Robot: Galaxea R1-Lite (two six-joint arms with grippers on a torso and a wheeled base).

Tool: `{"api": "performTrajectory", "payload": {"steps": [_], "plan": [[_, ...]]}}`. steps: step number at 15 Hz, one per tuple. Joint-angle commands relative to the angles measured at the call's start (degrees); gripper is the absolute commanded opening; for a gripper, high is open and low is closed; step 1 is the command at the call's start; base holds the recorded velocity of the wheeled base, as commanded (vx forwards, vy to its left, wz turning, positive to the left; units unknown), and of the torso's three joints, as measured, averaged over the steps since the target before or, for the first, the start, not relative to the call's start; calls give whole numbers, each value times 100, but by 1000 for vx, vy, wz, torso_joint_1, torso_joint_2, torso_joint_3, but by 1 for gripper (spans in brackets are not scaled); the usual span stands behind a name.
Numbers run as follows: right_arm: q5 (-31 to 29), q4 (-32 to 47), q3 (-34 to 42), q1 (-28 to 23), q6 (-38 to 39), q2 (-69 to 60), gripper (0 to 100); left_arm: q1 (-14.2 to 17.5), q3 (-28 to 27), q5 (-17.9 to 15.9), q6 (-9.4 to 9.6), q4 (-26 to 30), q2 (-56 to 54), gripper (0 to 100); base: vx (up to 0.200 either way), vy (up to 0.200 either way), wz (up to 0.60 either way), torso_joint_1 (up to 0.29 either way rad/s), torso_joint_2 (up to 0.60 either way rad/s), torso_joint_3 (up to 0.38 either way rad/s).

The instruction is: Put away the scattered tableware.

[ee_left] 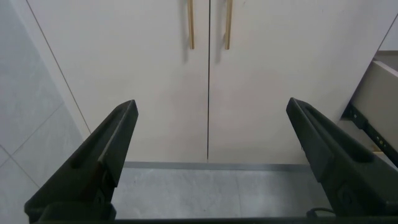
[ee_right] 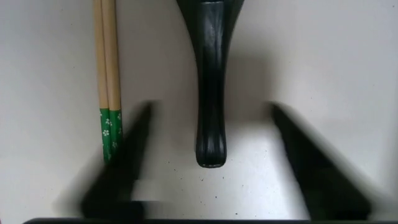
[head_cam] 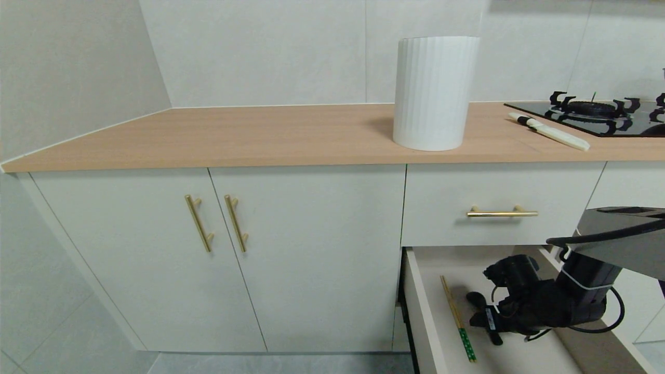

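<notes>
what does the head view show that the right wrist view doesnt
Only the head view: the wooden countertop carrying a white ribbed cylindrical container, a cream knife and the black gas hob, plus the white cabinet doors.
Only the right wrist view: the right gripper is open, a finger on either side of the black spoon handle, apart from it.
Both: the green-tipped wooden chopsticks and the black spoon lying in the open drawer.
</notes>
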Motion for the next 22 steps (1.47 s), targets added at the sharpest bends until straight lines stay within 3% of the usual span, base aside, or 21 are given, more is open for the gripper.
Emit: {"api": "performTrajectory", "payload": {"steps": [1, 6, 10, 17, 22], "plan": [[4, -2, 9, 2, -1, -6, 100, 2, 0, 1, -2, 2, 2, 100, 0, 0, 0, 0, 0, 0], [-31, -11, 167, -7, 25, -217, 100, 2, 0, 1, -2, 2, 2, 100, 0, 0, 0, 0, 0, 0], [-57, 42, 563, -86, -1, -1895, 100, 2, 0, 1, -2, 2, 2, 100, 0, 0, 0, 0, 0, 0], [-48, 1500, 572, 204, -54, -3970, 100, 2, 0, 1, -2, 2, 2, 100, 0, 0, 0, 0, 0, 0], [-48, 1685, 589, 345, -54, -4128, 100, 2, 0, 1, -2, 2, 2, 100, 0, 0, 0, 0, 0, 0]]}}
